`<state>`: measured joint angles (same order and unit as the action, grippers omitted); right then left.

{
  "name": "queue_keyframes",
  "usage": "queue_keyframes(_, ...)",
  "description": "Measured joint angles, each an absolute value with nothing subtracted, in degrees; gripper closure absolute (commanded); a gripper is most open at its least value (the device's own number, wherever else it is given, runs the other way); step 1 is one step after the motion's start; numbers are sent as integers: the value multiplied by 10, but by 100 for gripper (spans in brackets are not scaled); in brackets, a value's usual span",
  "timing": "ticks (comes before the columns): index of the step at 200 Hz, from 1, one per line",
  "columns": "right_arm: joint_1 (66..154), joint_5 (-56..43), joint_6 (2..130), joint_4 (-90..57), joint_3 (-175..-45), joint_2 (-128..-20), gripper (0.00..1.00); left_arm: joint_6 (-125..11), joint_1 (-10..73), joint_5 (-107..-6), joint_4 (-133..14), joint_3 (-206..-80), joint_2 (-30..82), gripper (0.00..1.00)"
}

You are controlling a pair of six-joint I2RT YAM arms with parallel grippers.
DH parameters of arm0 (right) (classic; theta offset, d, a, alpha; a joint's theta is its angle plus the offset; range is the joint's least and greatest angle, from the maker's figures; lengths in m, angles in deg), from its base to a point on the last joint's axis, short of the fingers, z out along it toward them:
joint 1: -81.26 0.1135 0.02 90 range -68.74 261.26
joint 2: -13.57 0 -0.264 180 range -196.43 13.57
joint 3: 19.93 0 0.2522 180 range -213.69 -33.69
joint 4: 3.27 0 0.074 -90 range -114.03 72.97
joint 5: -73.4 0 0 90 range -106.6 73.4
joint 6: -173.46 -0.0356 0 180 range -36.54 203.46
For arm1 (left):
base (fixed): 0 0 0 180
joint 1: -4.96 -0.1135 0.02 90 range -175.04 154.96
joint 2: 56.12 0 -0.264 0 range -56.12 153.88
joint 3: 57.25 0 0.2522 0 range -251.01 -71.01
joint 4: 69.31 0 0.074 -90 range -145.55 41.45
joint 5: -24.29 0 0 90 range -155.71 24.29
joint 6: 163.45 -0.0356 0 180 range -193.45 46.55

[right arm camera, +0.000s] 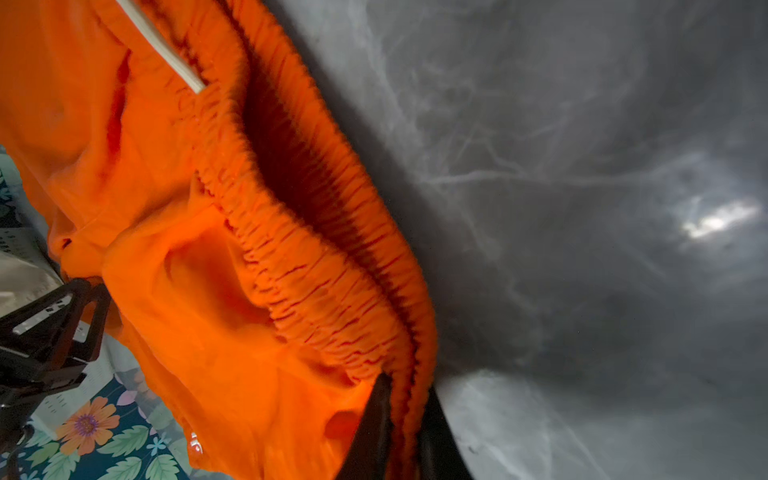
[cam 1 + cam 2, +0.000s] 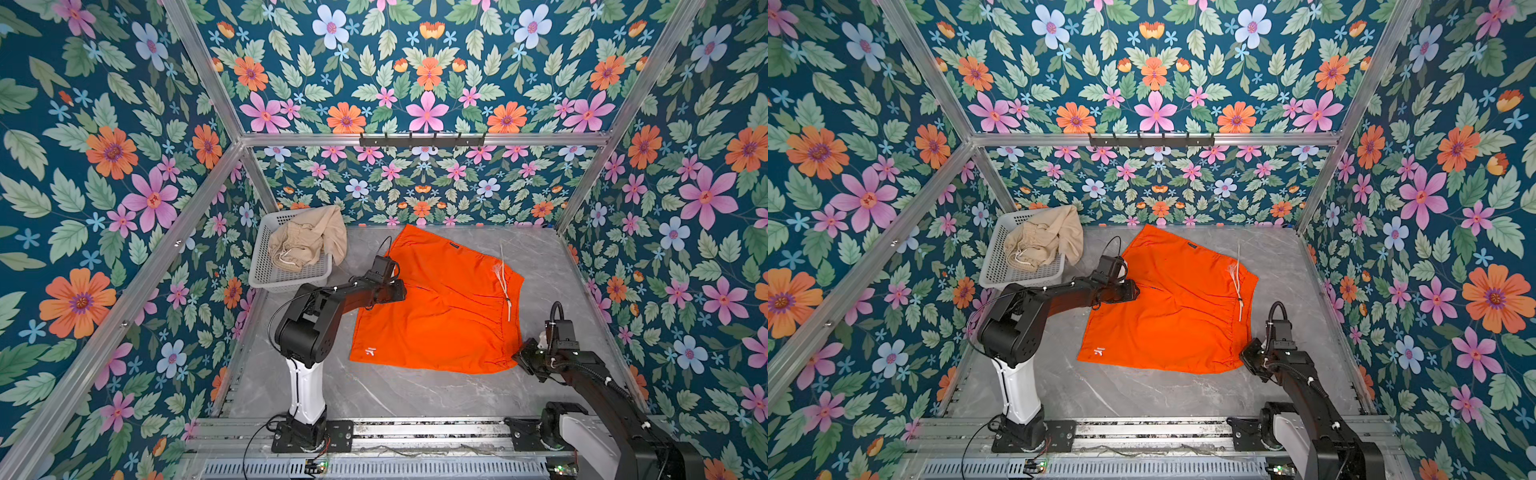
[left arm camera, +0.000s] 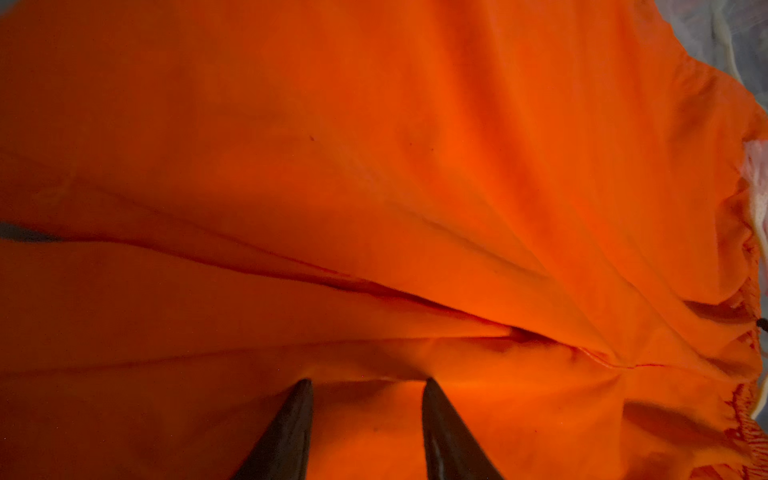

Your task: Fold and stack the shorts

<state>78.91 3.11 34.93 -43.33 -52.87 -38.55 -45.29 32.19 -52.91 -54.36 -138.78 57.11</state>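
At the far left a white basket holds the beige shorts, crumpled, with one leg draped over its rim. Next to it the left hand sits low over the left edge of the orange shorts. In the wrist view its fingers stand partly apart with cloth flat between them, gripping nothing that I can see. The orange shorts lie spread on the grey surface, with a small white logo at the near left corner and a white drawstring trailing along the right side. At the near right corner the right hand is pinched narrowly on the gathered waistband.
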Motion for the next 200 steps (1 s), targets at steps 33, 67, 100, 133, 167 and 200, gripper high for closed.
queue_keyframes(33, 807, 27, 320, -416, -533, -407, 87, -466, 311, -515, -535, -1430, 598, 54)
queue_keyframes(67, 829, 28, 311, -397, -557, -443, 87, -468, 301, -514, -478, -1428, 556, 52)
queue_keyframes(100, 838, 30, 312, -385, -573, -456, 87, -434, 292, -496, -464, -1345, 419, 48)
queue_keyframes(133, 840, 35, 315, -385, -583, -464, 86, -349, 269, -479, -445, -1213, 271, 45)
queue_keyframes(167, 843, 44, 329, -391, -602, -469, 86, -258, 218, -470, -398, -1114, 140, 47)
queue_keyframes(200, 846, 49, 344, -408, -616, -470, 86, -207, 174, -499, -327, -1083, 60, 51)
